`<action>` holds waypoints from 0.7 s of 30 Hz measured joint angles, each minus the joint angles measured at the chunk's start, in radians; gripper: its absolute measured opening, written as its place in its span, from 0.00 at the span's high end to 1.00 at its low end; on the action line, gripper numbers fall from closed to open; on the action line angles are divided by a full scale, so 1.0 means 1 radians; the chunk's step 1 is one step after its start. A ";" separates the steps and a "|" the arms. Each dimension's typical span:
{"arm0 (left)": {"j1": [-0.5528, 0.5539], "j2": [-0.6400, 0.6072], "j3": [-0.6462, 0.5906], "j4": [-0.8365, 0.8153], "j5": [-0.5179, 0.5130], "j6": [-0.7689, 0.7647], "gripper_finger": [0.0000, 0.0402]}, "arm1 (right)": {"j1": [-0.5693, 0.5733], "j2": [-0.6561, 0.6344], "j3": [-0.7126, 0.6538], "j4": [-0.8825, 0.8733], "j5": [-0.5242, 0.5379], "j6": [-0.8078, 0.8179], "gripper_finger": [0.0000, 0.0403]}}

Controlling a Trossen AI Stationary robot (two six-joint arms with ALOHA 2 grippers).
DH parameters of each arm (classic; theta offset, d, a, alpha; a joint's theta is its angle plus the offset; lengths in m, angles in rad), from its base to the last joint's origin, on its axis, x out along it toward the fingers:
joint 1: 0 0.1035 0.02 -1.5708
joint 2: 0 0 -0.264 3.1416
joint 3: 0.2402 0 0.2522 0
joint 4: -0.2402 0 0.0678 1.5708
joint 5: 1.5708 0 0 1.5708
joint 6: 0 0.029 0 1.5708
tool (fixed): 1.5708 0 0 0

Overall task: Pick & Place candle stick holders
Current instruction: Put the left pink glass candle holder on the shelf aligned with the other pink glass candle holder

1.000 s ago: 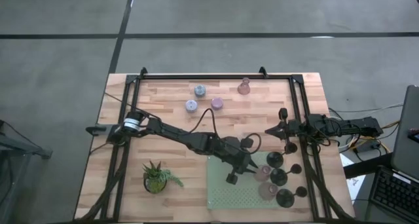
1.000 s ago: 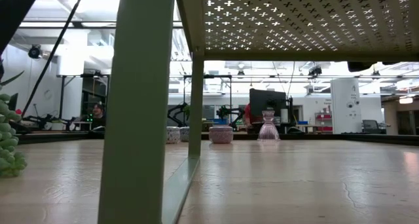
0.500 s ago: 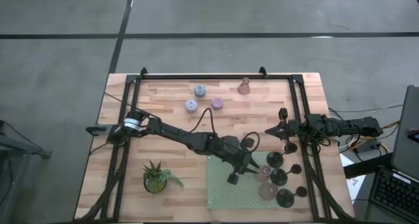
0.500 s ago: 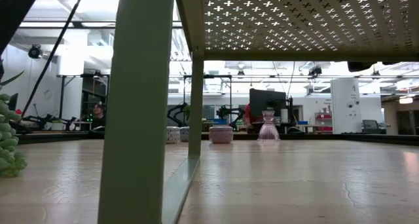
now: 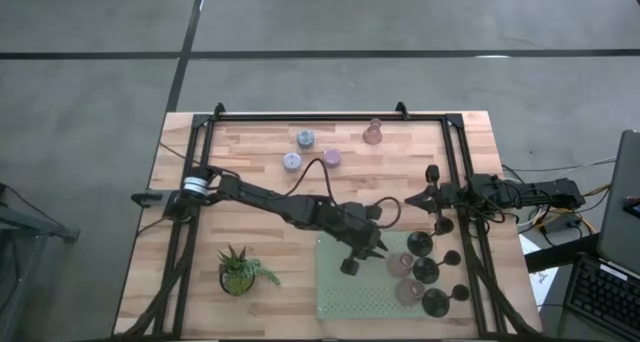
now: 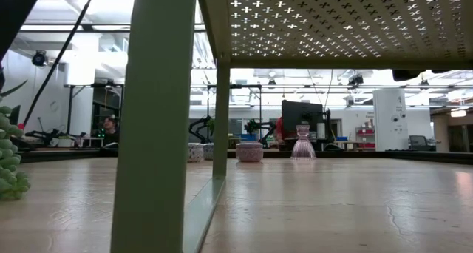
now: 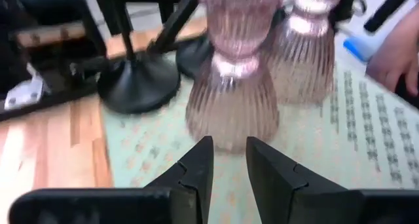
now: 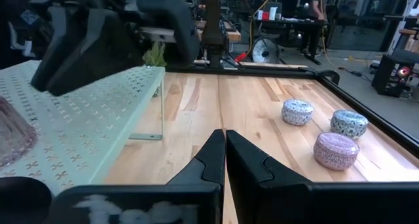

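Left gripper (image 5: 352,265) is empty and nearly closed over the green shelf (image 5: 345,297), just short of a pink holder (image 7: 234,86) already placed there, so a straight retreat is advised to avoid tipping it; right gripper (image 5: 412,200), clenched, is parked right

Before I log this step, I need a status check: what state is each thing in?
Left gripper: slightly open, empty, over the green rack.
Right gripper: shut, empty.
Pink holders: two upright on the rack, one on the table.
Black holders: upright on the rack.
Round holders: on the table.
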 joint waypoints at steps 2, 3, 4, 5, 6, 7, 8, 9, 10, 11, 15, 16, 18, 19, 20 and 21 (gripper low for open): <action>0.005 -0.015 0.000 -0.027 -0.001 0.020 0.77 | 0.000 0.001 0.000 0.000 0.001 0.000 0.98; 0.007 -0.024 0.000 -0.053 -0.001 0.031 0.77 | 0.000 0.001 0.000 0.000 0.000 0.000 0.98; 0.011 -0.035 0.000 -0.077 -0.001 0.045 0.77 | 0.000 0.003 0.000 0.000 0.000 0.000 0.98; 0.015 -0.045 0.000 -0.095 -0.001 0.058 0.76 | 0.000 0.005 0.000 0.000 0.001 0.000 0.98; 0.020 -0.055 0.000 -0.116 -0.001 0.074 0.76 | 0.000 0.005 0.000 0.000 0.000 0.000 0.98; 0.026 -0.065 0.000 -0.143 -0.001 0.089 0.76 | 0.000 0.005 0.000 0.000 0.000 0.000 0.98; 0.033 -0.073 0.000 -0.163 -0.001 0.102 0.76 | 0.000 0.006 0.000 -0.001 0.000 0.000 0.98; 0.042 -0.082 0.000 -0.177 -0.001 0.109 0.76 | 0.000 0.005 0.000 0.000 0.001 0.000 0.98; 0.052 -0.090 0.000 -0.190 -0.001 0.114 0.77 | 0.000 0.005 0.000 0.000 0.000 0.000 0.98; 0.063 -0.101 0.000 -0.204 -0.001 0.116 0.76 | 0.000 0.005 0.000 -0.001 0.000 0.000 0.98; 0.119 -0.155 -0.001 -0.271 0.000 0.132 0.76 | 0.000 0.005 0.000 0.000 0.000 0.000 0.98; 0.138 -0.168 -0.001 -0.294 -0.003 0.140 0.77 | 0.000 0.006 0.000 -0.001 0.000 0.000 0.98; 0.179 -0.193 -0.001 -0.314 -0.051 0.145 0.76 | 0.000 0.005 0.000 -0.001 0.000 0.000 0.98; 0.200 -0.202 -0.001 -0.322 -0.106 0.140 0.76 | 0.000 0.005 0.000 -0.001 0.000 0.000 0.98; 0.221 -0.206 0.000 -0.325 -0.180 0.126 0.77 | 0.000 0.005 0.000 -0.001 0.001 0.000 0.98; 0.243 -0.213 0.002 -0.333 -0.258 0.110 0.77 | 0.000 0.005 0.000 0.000 0.001 0.000 0.98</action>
